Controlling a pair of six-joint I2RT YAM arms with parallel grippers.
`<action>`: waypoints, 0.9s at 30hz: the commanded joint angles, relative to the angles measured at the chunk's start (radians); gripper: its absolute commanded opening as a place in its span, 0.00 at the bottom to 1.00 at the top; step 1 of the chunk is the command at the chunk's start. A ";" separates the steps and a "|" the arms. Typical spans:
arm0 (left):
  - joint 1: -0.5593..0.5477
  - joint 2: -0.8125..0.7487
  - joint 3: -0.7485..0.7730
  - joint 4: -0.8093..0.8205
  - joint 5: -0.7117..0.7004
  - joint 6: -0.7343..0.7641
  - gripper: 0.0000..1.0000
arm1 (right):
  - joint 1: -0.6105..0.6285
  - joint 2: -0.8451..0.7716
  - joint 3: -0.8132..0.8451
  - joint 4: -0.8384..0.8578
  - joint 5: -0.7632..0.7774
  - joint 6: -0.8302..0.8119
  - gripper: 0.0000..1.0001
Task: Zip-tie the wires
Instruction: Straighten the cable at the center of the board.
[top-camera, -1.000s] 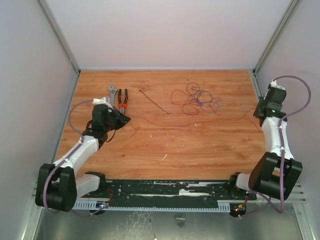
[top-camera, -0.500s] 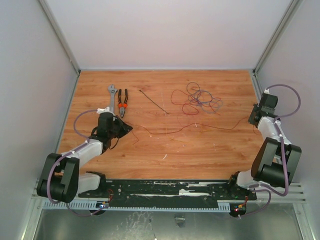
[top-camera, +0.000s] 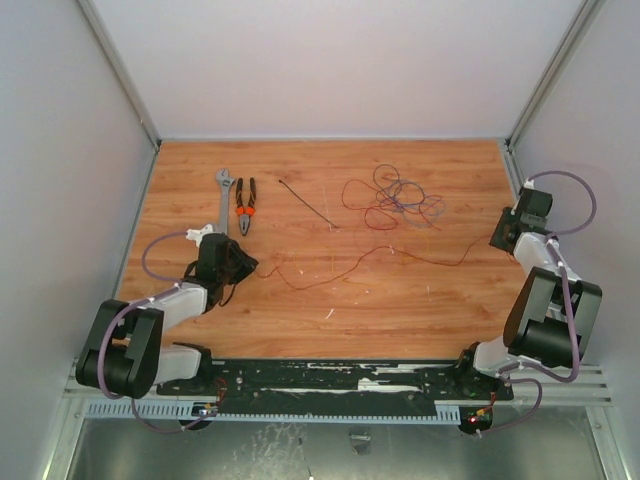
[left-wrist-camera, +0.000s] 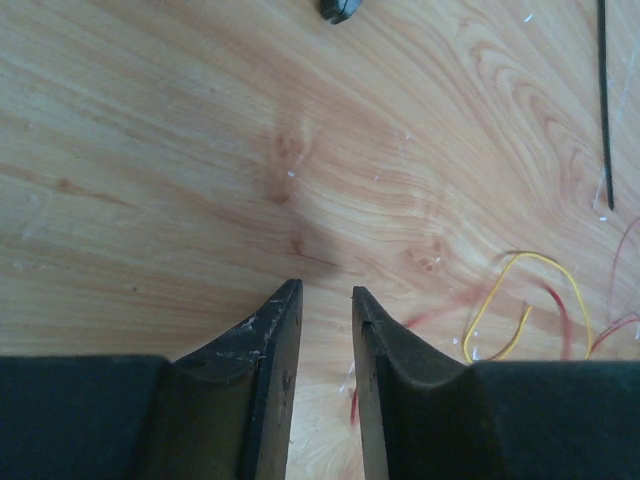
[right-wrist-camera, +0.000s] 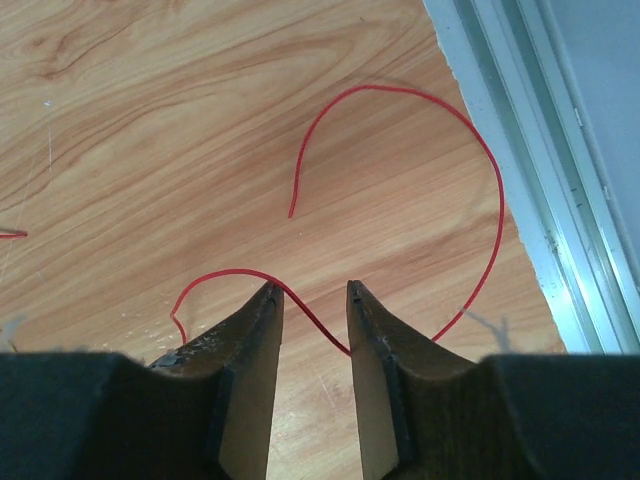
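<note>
Though tangled, thin reddish wires (top-camera: 391, 204)

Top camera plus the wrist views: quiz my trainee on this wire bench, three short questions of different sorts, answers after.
1. True or false: the thin dark zip tie is cinched around the tangle of thin red and purple wires.
2. What lies right beside the grey metal adjustable wrench? A) orange-handled pliers B) a hammer C) scissors
3. Right wrist view: what runs between the fingertips of the right claw?
Key: 1 false, it lies apart from them; 2 A; 3 a thin red wire.
</note>
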 joint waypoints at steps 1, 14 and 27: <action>-0.005 0.039 0.003 0.025 -0.032 0.001 0.36 | -0.007 0.009 -0.002 0.030 -0.008 0.000 0.35; -0.001 0.038 0.002 -0.014 -0.105 0.005 0.60 | -0.007 -0.051 0.039 -0.039 0.007 -0.014 0.75; 0.031 -0.358 0.120 -0.207 -0.223 0.080 0.81 | 0.048 -0.202 0.103 -0.066 -0.299 0.006 0.82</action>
